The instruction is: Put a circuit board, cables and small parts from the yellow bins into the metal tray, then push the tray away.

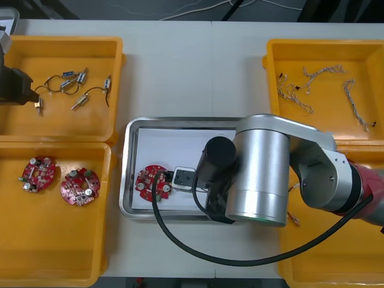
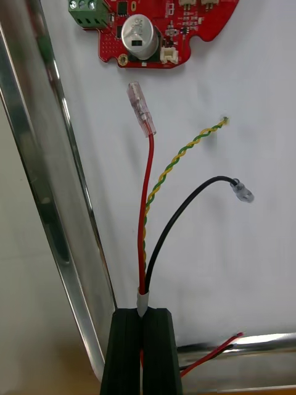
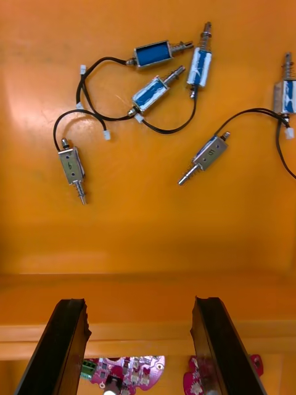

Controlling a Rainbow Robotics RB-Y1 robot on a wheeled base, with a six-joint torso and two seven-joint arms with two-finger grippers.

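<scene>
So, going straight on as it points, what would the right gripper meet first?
Probably the white sheet in the metal tray: the right gripper, shut on the cable, points almost straight down. Height above the tray floor is unclear.

Light table [image 1: 180, 72], surface sound, with one faint seam running from ahead of the right gripper [image 2: 143, 311] to the far edge; past that edge, well apart from the gripper, a strip of dark floor [image 1: 72, 9] with thin white cords [image 1: 201, 8] lying loose.
</scene>
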